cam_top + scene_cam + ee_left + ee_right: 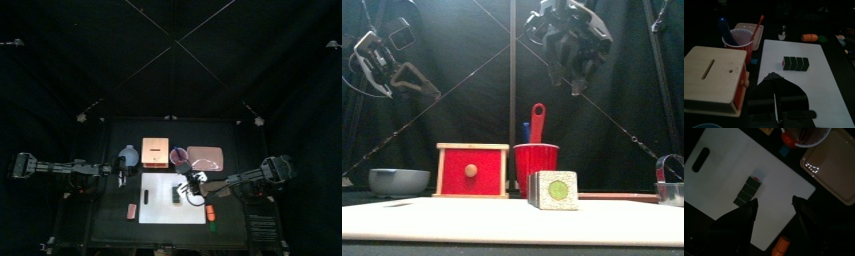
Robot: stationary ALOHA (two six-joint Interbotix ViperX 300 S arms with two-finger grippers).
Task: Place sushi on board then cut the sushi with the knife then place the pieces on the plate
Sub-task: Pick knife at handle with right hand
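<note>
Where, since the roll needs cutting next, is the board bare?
The white board is bare all around the sushi roll; the pink tray near it is empty too. Crowded: behind its back edge, where wooden box and red cup stand together.

The cutting board (pixel 502 222) looks like smooth white plastic with a soft, low sheen. The wooden box (pixel 711 75) is pale, bare wood, matt and fine-grained, and its drawer front (pixel 452 160) is painted an even red. The red cup (pixel 536 165) is plastic with a slight gloss, as are the red knife (pixel 537 120) and the blue knife (pixel 724 27). The sushi roll (pixel 553 188) looks matt and finely speckled. The pink tray (pixel 834 173) is glossy and catches bright highlights at its rim. The bowl (pixel 398 181) is smooth and dull, and the cutter (pixel 673 192) is shiny metal. The counter (pixel 120 225) is matt black; the curtain (pixel 476 90) is black cloth.
</note>
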